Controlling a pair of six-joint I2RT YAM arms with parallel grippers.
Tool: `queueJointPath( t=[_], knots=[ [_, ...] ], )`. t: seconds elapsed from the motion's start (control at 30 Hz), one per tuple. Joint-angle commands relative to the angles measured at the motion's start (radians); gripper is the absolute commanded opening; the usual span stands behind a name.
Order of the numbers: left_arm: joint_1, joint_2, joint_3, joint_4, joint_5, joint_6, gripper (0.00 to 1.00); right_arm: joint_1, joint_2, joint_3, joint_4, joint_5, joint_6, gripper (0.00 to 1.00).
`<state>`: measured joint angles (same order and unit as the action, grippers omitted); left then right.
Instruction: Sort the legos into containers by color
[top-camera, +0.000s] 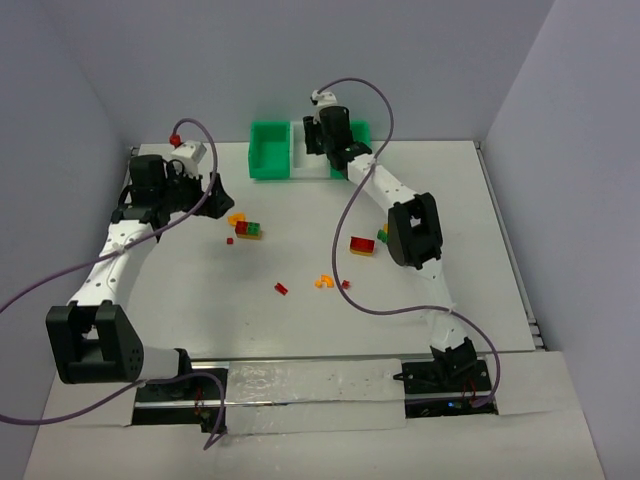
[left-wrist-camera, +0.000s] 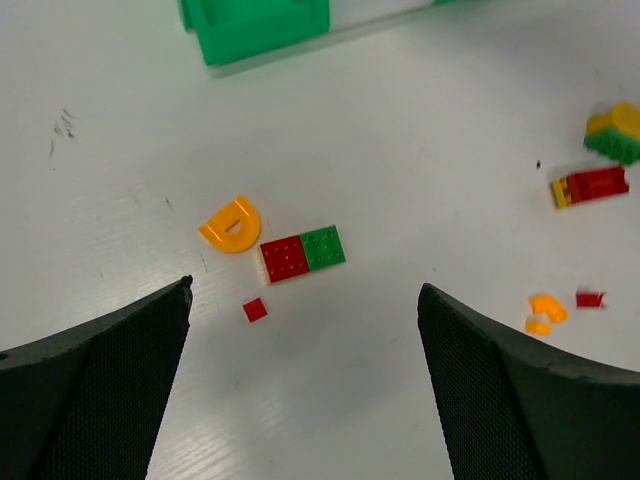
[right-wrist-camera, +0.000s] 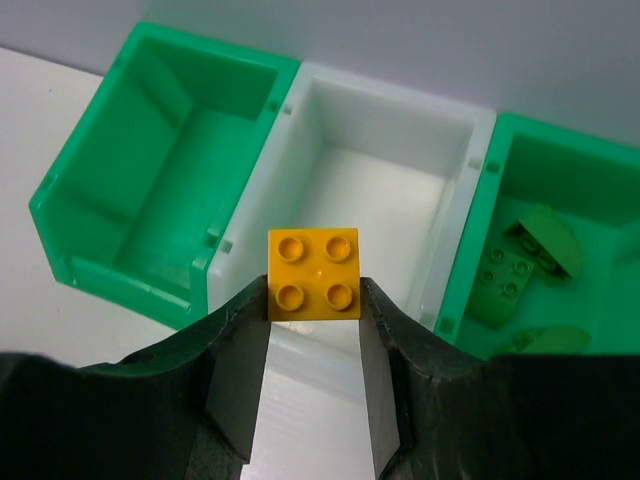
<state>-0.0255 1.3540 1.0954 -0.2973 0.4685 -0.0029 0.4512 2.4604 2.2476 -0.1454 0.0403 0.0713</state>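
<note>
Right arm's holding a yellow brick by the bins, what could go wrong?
The right gripper pinches the yellow brick only by its lower edge, so it might slip. It seems to hang over the near wall of the white bin; released now, it may bounce out. Drifting sideways, it could land among the green bricks.

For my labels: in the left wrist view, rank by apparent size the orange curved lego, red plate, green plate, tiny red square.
Orange curved lego, largest.
Red plate and green plate, about equal.
Tiny red square, smallest.
</note>
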Motion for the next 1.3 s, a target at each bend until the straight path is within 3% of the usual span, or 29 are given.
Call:
queueJointPath(
  t=[0.0, 0.13, 0.23, 0.43, 0.67, 0.77, 0.87, 1.27],
  knots=[
    [0.022, -0.013, 0.026, -0.09, 0.157, 0.23, 0.99, 0.009, 0.045, 0.071, 0.096, 0.018, -0.018, 0.51],
    [0.072, 0.078, 0.104, -0.222, 0.273, 0.423, 0.99, 0.015, 0.064, 0.078, 0.105, 0.016, -0.024, 0.79],
    [0.078, 0.167, 0.191, -0.361, 0.318, 0.607, 0.94, 0.015, 0.063, 0.073, 0.104, 0.012, -0.024, 0.9],
    [0.093, 0.259, 0.237, -0.484, 0.403, 0.999, 0.87, 0.02, -0.023, 0.001, 0.082, -0.095, -0.05, 0.95],
    [0.091, 0.439, 0.367, -0.687, 0.437, 1.441, 0.83, 0.024, -0.315, -0.307, -0.004, -0.306, -0.173, 0.99],
    [0.09, 0.526, 0.417, -0.708, 0.463, 1.512, 0.82, 0.004, -0.473, -0.483, -0.018, -0.392, -0.18, 1.0],
    [0.079, 0.573, 0.423, -0.662, 0.458, 1.545, 0.81, -0.015, -0.557, -0.552, -0.082, -0.459, -0.18, 1.0],
    [-0.003, 0.687, 0.459, -0.584, 0.429, 1.608, 0.74, -0.116, -0.661, -0.62, -0.244, -0.551, -0.164, 1.0]
  ],
)
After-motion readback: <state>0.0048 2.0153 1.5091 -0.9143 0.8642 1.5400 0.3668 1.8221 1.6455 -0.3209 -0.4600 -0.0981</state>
